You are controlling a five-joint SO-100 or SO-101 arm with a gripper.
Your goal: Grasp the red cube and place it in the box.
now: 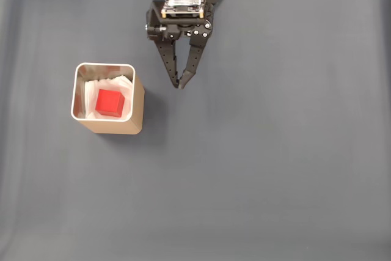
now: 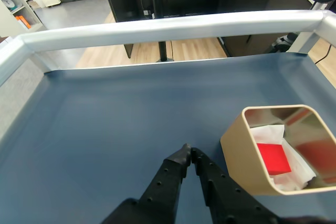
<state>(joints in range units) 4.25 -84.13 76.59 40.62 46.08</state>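
Your red cube [image 1: 110, 102] already sits inside the box [image 1: 139, 105], resting on the white paper lining [image 1: 91, 96] near the middle of the opening, so you can judge the placing as done. In the wrist view you see the same thing: the red cube [image 2: 273, 158] lies on the paper [image 2: 268, 132] at the bottom of the box [image 2: 239, 153], well below the pale rim.

Your claw [image 1: 181, 84] is drawn narrow, its two black fingertips nearly meeting, and it carries nothing. In the fixed view it stands to the right of the box and a little above it in the picture, near but not touching the tan wall. In the wrist view the claw [image 2: 188, 152] points out over the bare dark surface [image 2: 115, 114], with the box off to its right.

That is the relation to mind: the box lies sideways from the claw, not ahead of it. If you pull back, a straight line away from the box should leave its wall unclipped and the cube undisturbed.
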